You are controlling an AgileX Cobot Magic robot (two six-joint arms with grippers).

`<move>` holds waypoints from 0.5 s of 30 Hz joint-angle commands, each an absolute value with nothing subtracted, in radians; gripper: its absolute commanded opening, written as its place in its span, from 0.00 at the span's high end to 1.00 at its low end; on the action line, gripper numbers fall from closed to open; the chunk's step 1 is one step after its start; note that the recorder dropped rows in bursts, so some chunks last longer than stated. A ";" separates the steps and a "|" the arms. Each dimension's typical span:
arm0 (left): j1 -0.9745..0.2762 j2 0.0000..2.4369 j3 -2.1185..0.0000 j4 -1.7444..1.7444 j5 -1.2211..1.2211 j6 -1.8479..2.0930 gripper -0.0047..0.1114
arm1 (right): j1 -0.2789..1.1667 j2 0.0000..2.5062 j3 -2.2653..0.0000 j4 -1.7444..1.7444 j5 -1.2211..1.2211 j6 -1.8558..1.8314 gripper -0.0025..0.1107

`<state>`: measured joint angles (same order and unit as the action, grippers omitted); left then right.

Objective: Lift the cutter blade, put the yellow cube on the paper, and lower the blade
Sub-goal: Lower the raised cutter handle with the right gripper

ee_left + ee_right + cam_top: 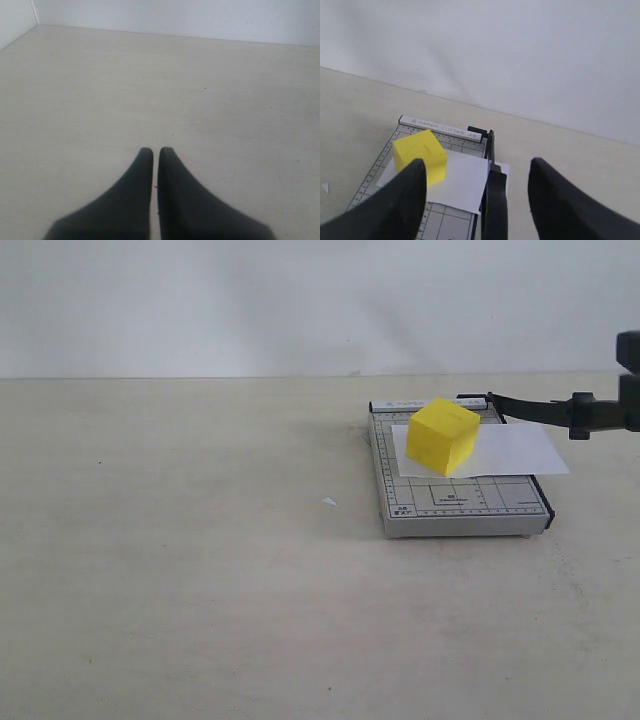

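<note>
Cutter blade (494,200), a long thin black arm with a thick rounded handle, between the spread jaws of the right gripper (477,165). The two dark fingers (405,200) stand well apart on either side of the handle and touch nothing, so the blade is not gripped. From the room's side the blade (530,405) runs out from its hinge at the back of the small grey gridded cutter board (450,502). It appears partly raised, though its height cannot be judged from this angle.

Beside the blade, the plain white rectangular paper (462,182) lies across the board, one edge passing under the blade and overhanging. The bright yellow plain cube (442,435) rests on the paper's other end, clear of the blade.

Well apart, the left gripper (155,150) hangs over the bare pale table (100,90), its jaws nearly together on nothing.

Judgement: the grasp and the lowering remain.

Hazards:
- With the jaws open, an unsupported blade may fall and jolt the board.
- A grasp taken off-centre may let the rounded handle slip.
- The descending blade may shear or drag the overhanging paper, shifting the cube with it.
</note>
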<state>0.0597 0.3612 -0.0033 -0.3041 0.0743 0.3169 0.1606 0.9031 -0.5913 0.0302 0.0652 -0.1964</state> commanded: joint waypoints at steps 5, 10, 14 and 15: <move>0.054 0.357 0.000 -0.298 0.076 0.318 0.92 | 0.082 1.083 -0.755 0.045 0.119 -0.119 0.47; 0.045 0.357 0.000 -0.298 0.076 0.318 0.92 | 0.008 1.143 -0.757 0.049 0.208 -0.042 0.47; 0.006 0.357 0.000 -0.298 0.076 0.318 0.92 | 0.028 1.192 -0.757 0.049 0.223 -0.034 0.47; 0.000 0.357 0.000 -0.298 0.076 0.318 0.92 | 0.032 1.201 -0.757 0.049 0.230 -0.035 0.47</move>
